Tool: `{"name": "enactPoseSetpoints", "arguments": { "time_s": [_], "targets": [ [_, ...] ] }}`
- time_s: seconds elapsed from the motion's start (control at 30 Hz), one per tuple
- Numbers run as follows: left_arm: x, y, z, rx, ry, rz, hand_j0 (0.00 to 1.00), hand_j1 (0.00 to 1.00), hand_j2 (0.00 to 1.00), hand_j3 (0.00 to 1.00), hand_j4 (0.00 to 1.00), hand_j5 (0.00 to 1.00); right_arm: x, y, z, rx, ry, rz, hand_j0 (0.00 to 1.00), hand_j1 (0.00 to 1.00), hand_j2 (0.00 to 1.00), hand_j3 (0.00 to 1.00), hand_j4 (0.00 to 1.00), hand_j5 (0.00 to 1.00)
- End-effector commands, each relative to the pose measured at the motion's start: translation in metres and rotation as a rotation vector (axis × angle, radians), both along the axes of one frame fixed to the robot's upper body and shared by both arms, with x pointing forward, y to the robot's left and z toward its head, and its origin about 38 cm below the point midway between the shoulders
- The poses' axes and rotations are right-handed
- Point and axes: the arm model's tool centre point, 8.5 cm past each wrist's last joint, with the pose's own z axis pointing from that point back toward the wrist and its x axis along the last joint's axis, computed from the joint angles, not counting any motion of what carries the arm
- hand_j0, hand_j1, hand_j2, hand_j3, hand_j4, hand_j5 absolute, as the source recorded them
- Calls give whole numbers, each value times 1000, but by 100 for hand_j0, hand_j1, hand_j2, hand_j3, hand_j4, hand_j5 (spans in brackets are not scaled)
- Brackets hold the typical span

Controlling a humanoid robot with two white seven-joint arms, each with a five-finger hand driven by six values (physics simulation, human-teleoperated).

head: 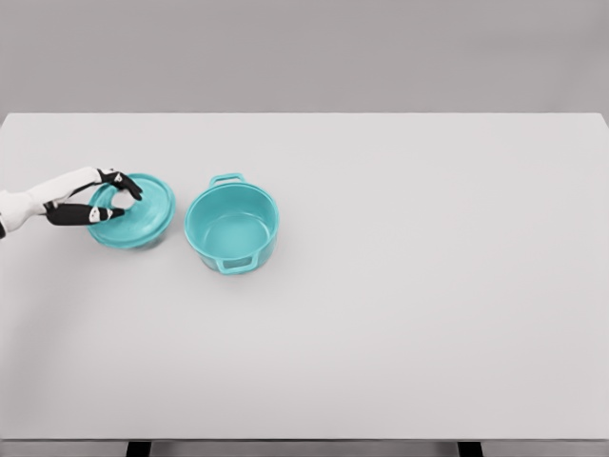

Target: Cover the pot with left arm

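Left hand closing on the round teal pot lid, just left of the open teal two-handled pot.

The lid lies on the white surface near the pot but apart from it, and the dark fingers curl over its centre, apparently grasping the knob, though contact is hard to confirm. A shallow pinch could let the lid slip or tilt in transit, clip the pot's rim and push the pot aside. No brand, label or writing is visible.

On the white tabletop, the left robot hand rests over a teal lid, fingers curled around its middle. Just right of the lid stands an open teal pot, uncovered, with two handles.
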Motion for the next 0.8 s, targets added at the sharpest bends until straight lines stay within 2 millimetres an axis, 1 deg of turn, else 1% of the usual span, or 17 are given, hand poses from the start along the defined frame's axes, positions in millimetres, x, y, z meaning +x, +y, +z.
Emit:
{"name": "enactPoseSetpoints", "arguments": {
  "time_s": [0.0,0.17,0.27,0.4,0.57,0.63,0.77],
  "targets": [
    [0,-2,11,-5,-24,-16,54,54,54,54,54,54,0,0,0,0,-1,1,100,100,100,100,100,100],
    [-2,-15,29,0,-66,-75,54,54,54,54,54,54,0,0,0,0,0,0,100,100,100,100,100,100],
    [-3,-20,35,1,-80,-96,54,54,54,54,54,54,0,0,0,0,0,0,100,100,100,100,100,100],
    [-3,-23,39,-15,-88,-104,54,54,54,54,54,54,0,0,0,0,0,0,100,100,100,100,100,100],
    [-4,-22,42,-17,-94,-105,54,54,54,54,54,54,0,0,0,0,0,0,100,100,100,100,100,100],
    [-5,-30,45,-19,-103,-130,54,54,54,54,54,54,0,0,0,0,-1,1,100,100,100,100,100,100],
    [-5,-37,49,-24,-114,-148,54,54,54,54,54,54,0,0,0,0,-1,1,100,100,100,100,100,100]
  ]
}}
